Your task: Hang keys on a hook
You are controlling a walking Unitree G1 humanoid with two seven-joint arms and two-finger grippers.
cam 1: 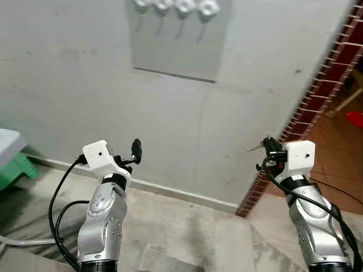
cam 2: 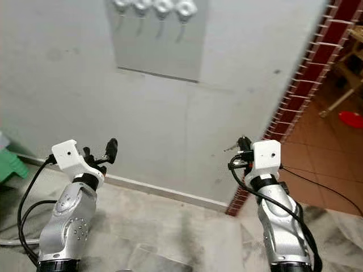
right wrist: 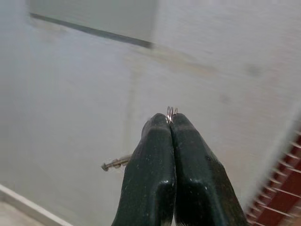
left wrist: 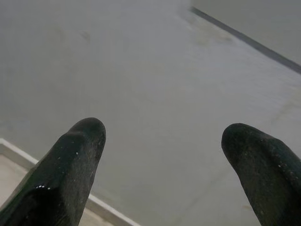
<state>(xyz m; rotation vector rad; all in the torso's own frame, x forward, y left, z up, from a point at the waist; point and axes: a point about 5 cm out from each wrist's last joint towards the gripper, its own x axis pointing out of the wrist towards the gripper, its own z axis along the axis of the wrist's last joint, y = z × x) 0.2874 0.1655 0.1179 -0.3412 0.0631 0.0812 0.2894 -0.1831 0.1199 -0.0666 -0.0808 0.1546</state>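
Keys [right wrist: 115, 163] clenched in right pincer [right wrist: 170, 123] (left pincer [left wrist: 162, 136] spread, empty); next: raise to hooks [cam 1: 176, 8], frame top.

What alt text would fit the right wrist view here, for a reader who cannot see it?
The right gripper has its two black fingers pressed shut on the keys: a bit of the key ring pokes out at the fingertips and one key sticks out sideways. Beyond is a pale grey wall with the lower edge of the hook board and red brick.
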